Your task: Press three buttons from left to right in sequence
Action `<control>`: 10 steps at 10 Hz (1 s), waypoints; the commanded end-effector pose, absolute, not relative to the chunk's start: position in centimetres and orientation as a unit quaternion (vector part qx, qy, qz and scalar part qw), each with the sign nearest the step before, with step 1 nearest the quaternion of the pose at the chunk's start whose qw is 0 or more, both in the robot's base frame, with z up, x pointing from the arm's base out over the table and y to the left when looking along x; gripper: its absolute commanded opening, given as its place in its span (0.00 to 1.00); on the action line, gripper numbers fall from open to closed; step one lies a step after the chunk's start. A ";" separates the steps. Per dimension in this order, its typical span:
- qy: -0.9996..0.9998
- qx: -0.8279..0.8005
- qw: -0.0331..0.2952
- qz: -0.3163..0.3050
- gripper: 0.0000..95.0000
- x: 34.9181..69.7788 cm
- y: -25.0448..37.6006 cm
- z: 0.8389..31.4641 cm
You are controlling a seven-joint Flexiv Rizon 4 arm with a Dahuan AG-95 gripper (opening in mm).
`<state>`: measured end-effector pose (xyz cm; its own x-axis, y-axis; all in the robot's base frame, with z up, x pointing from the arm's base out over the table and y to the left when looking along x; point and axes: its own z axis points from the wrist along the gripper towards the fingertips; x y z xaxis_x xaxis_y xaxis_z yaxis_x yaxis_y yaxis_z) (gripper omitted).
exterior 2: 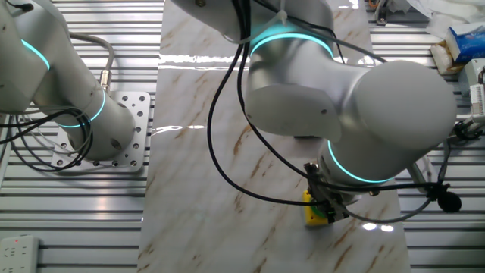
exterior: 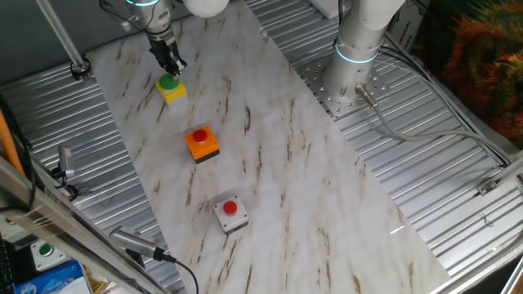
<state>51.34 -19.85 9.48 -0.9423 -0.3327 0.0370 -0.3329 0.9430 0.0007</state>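
Three button boxes lie in a diagonal row on the marble board (exterior: pixel 270 163). The yellow box with a green button (exterior: pixel 171 87) is farthest back. The orange box with a red button (exterior: pixel 201 143) comes after it, and the light-grey box with a red button (exterior: pixel 230 211) is nearest. My gripper (exterior: pixel 172 69) points down just behind the green button, its dark tips right at the button's far edge. Contact is not clear. In the other fixed view my arm covers the upper right part of the board. Only the yellow box (exterior 2: pixel 313 214) shows there, under the gripper (exterior 2: pixel 324 199).
A second arm's base (exterior: pixel 358 57) stands on the ribbed metal table (exterior: pixel 458 188) to the right of the board. At the bottom left sit a white box with a green button (exterior: pixel 46 254) and blue packaging (exterior: pixel 51 282). A cable (exterior: pixel 176 265) curves over the board's left edge near the front.
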 end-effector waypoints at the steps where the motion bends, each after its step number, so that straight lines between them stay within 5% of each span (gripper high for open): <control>1: -0.985 0.173 0.030 -0.007 0.00 51.4 -19.9 9.4; 10: -0.985 0.163 0.054 -0.021 0.00 51.4 -19.9 9.4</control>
<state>51.40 -19.92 9.51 -0.9412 -0.3225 0.1010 -0.3183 0.9463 0.0561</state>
